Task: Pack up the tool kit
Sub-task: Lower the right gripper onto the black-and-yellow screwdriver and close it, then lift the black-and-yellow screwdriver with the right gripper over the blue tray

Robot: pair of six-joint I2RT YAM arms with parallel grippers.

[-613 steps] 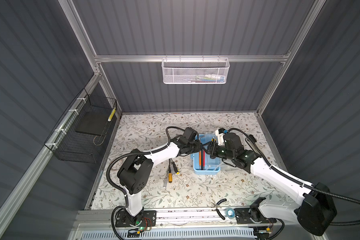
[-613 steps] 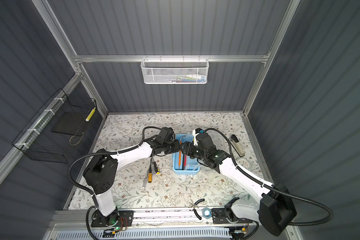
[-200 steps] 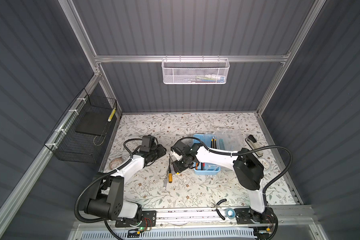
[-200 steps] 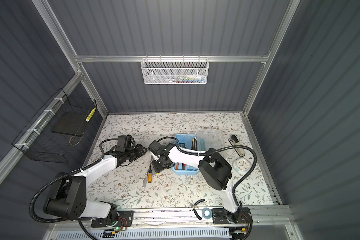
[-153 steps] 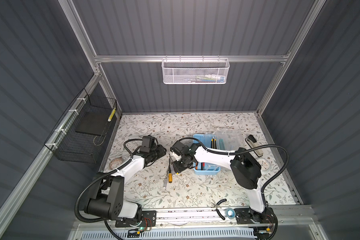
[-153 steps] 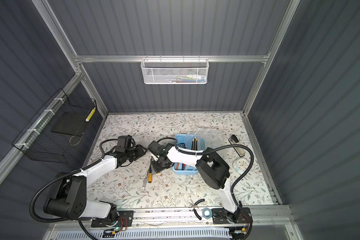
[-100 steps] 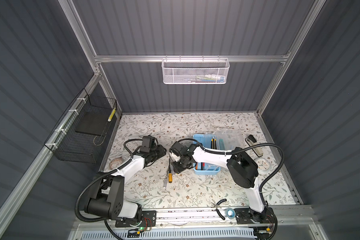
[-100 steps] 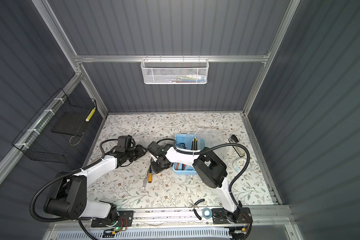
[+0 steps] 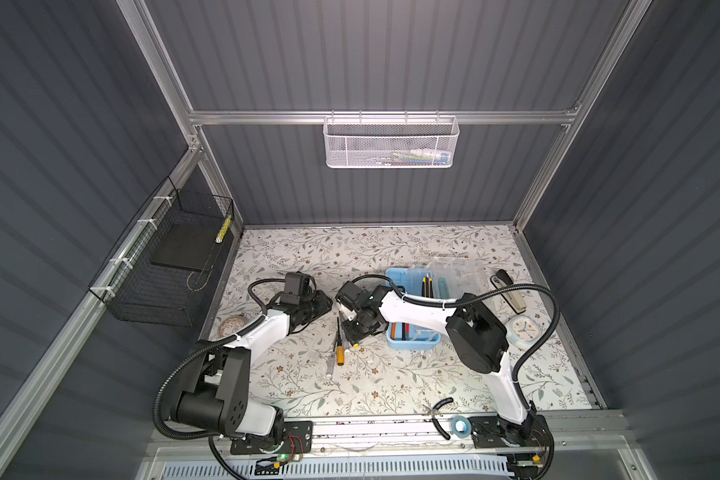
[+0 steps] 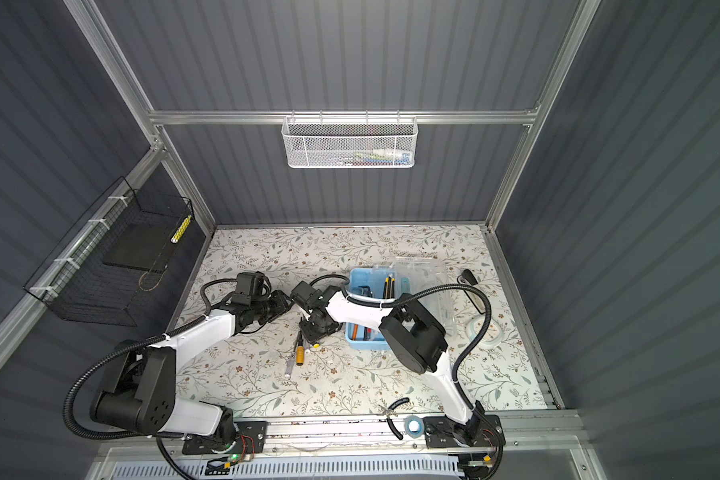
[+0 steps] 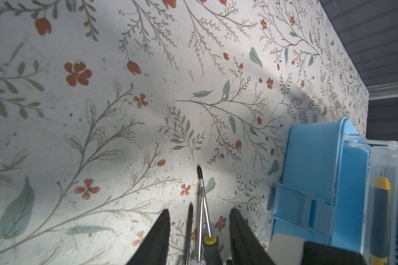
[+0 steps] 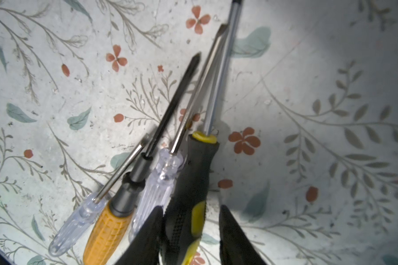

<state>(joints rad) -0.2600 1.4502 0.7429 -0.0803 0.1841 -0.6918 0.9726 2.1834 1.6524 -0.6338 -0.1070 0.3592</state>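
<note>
Right gripper (image 12: 190,208) straddles the black-yellow screwdriver (image 12: 198,165) — jaws apart.

We saw a floral-patterned table (image 9: 308,386) with four screwdrivers (image 12: 156,181) lying side by side directly beneath the right gripper (image 12: 190,207). The light-blue box (image 9: 412,341) stood just beside that gripper. A white clock (image 9: 525,329) lay well beyond the box, a tape roll (image 9: 230,326) well apart on the opposite side.
</note>
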